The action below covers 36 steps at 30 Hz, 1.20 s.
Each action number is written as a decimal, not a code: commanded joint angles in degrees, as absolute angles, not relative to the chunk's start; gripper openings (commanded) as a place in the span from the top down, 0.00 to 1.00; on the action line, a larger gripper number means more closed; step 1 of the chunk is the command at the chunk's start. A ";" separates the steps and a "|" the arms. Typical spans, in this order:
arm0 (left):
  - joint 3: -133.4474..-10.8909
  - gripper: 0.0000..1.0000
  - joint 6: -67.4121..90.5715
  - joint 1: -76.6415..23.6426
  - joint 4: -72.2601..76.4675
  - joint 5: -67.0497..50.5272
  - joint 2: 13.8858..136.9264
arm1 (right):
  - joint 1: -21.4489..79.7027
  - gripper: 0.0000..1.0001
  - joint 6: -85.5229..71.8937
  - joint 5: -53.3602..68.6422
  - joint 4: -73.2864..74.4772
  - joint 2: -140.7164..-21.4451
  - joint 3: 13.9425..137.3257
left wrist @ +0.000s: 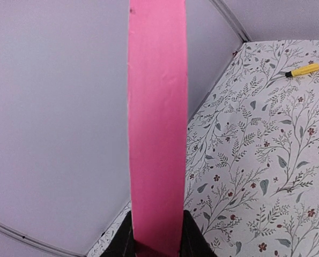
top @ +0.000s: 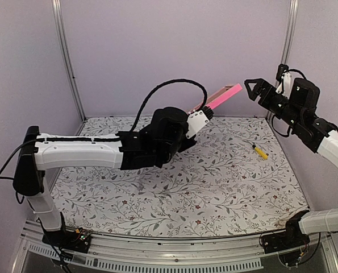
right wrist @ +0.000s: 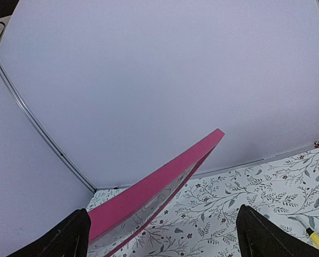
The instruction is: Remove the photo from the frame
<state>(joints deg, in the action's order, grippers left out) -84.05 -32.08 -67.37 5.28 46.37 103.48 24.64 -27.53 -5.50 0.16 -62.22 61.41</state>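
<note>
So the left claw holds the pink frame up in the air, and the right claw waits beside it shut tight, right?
Not shut: the right claw stands wide open, as the right wrist view shows. The left claw does hold the pink frame up in the air.

Overhead looks forward; 2 wrist views (close, seemingly) share the frame (left wrist: 156,134).

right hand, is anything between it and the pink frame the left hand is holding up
Nothing visible. The right hand is open and faces the frame at its free end across bare air. The left hand grips the other end. The yellow tool lies on the table below, off that line.
</note>
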 commanded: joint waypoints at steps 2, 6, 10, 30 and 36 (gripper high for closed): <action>-91.96 1.00 -18.58 -63.56 -0.89 37.82 95.93 | 24.80 0.03 -28.77 -6.37 -1.39 -62.36 60.90; -95.96 1.00 -11.51 -60.56 -8.05 30.97 94.73 | 24.79 0.03 -29.34 -5.72 -0.77 -63.74 61.22; -99.44 1.00 -3.81 -56.50 -13.33 23.10 93.80 | 24.81 0.03 -29.65 -4.74 -0.09 -65.06 61.66; -91.68 1.00 37.66 -25.17 -8.73 -32.48 92.12 | 24.83 0.03 -31.45 5.43 5.56 -75.06 64.33; -77.06 1.00 51.38 -17.97 7.24 -43.79 93.78 | 24.81 0.03 -32.33 9.88 6.73 -79.56 64.71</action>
